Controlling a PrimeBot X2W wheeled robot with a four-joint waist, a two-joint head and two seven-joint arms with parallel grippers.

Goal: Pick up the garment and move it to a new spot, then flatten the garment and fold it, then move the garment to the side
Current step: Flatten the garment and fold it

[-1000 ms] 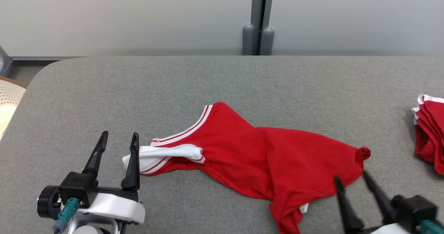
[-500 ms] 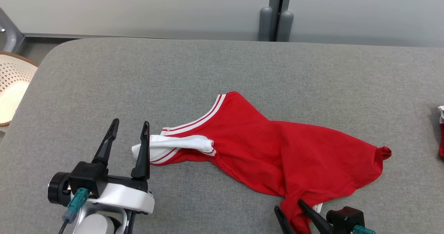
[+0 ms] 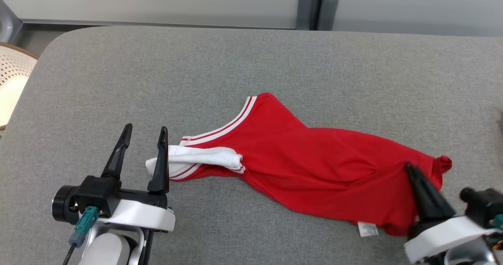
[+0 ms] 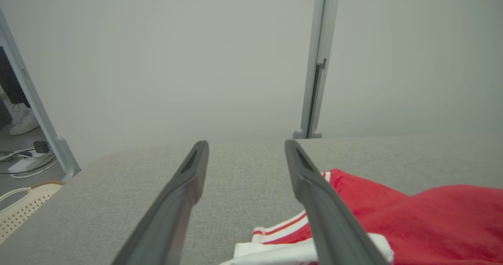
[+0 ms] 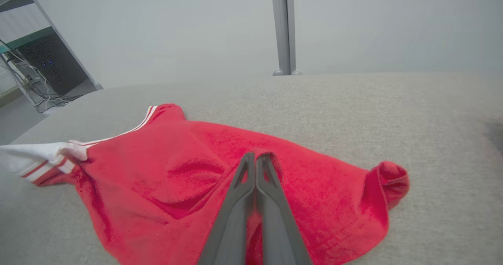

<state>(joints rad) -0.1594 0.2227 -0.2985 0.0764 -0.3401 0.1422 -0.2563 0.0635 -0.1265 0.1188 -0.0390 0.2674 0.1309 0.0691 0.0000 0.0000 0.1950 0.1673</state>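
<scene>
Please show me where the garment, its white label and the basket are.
garment (image 3: 322, 163), head view, middle of the red cloth.
white label (image 3: 368, 229), head view, centre of the tag.
basket (image 3: 15, 66), head view, its perforated wall.

Open tabletop (image 3: 157, 80) round garment (image 3: 314, 163); basket (image 3: 11, 84) off L edge, posts (image 3: 316, 6) at back

The head view looks steeply down on the tabletop (image 3: 251, 61); both wrist views skim low toward the wall (image 4: 157, 61), sharing the garment (image 5: 177, 159).

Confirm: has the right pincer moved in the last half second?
Yes. Against the grey post, the right pincer went rightward and away from the robot, ending shut on the red shirt.
</scene>
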